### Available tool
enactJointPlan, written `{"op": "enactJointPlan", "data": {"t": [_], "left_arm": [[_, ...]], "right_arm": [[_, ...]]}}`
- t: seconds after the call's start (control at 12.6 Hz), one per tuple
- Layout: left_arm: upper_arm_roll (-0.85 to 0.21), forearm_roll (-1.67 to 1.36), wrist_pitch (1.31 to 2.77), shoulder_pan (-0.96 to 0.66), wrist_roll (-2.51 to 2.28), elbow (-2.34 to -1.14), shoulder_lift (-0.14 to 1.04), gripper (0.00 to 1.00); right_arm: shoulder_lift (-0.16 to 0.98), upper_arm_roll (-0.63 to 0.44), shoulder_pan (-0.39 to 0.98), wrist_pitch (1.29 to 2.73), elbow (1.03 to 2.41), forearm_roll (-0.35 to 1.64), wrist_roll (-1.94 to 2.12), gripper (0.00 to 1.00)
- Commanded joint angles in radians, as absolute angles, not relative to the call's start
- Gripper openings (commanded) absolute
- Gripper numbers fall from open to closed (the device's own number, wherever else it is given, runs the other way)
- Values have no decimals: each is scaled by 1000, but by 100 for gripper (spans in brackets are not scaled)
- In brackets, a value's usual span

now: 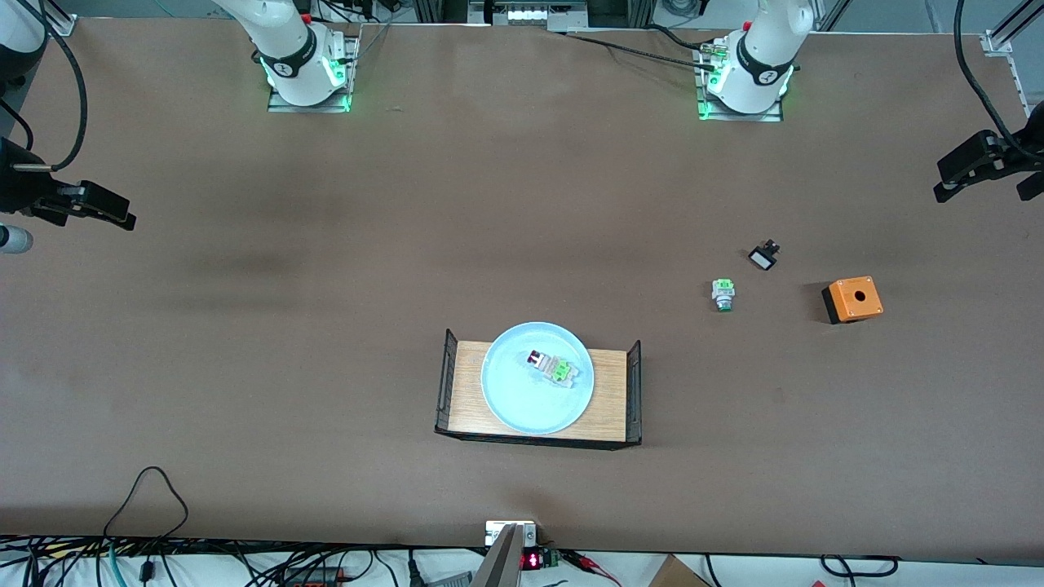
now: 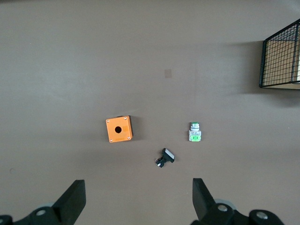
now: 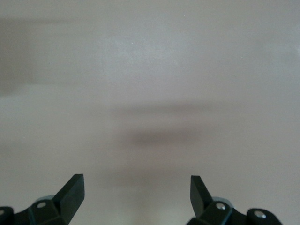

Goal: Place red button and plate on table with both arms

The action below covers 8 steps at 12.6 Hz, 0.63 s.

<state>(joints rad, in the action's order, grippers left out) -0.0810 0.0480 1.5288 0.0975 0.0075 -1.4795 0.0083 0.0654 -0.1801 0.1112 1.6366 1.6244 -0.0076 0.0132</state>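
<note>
The right pincer (image 1: 81,204) hangs at the right arm's end of the bench (image 1: 326,269), its fingers (image 3: 70,192) spread wide apart with nothing between them; in its wrist view only bare brown surface lies under it. That arm waits, drawn well back from the things, and the whole stretch of bench between it and the tray (image 1: 465,391) is open.

Toward the middle, nearer the front camera, the wooden tray with black wire ends carries the plate (image 1: 522,399). The plate sits flat on the tray and overhangs its far long edge a little, while a strip of bare wood shows between the plate's rim and each wire end. The red button (image 1: 553,367) lies on its side in the plate, red cap pointing toward the right arm's end, green block toward the left arm's end. Open bench surrounds the tray on all sides.

Farther toward the left arm's end, three loose pieces lie on the bench, apart from each other: a green-and-white piece (image 1: 723,294), a black-and-white piece (image 1: 763,257) slightly farther from the front camera, and an orange box (image 1: 852,299) with a round hole in its top.

The left pincer (image 1: 975,167) hangs at the left arm's end of the bench, fingers (image 2: 72,199) also wide apart and empty. Its wrist view looks down on the three loose pieces and catches one wire end of the tray. The plate and button lie well apart from both pincers.
</note>
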Motion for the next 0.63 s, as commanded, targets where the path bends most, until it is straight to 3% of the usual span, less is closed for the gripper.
{"op": "enactJointPlan", "data": {"t": [0.0, 0.55], "left_arm": [[-92, 63, 1506, 106, 5, -1459, 15, 100], [-106, 63, 1488, 97, 8, -1473, 29, 100]], "right_arm": [[52, -179, 109, 1620, 1620, -17, 17, 100], [52, -179, 107, 1620, 1620, -17, 17, 100]]}}
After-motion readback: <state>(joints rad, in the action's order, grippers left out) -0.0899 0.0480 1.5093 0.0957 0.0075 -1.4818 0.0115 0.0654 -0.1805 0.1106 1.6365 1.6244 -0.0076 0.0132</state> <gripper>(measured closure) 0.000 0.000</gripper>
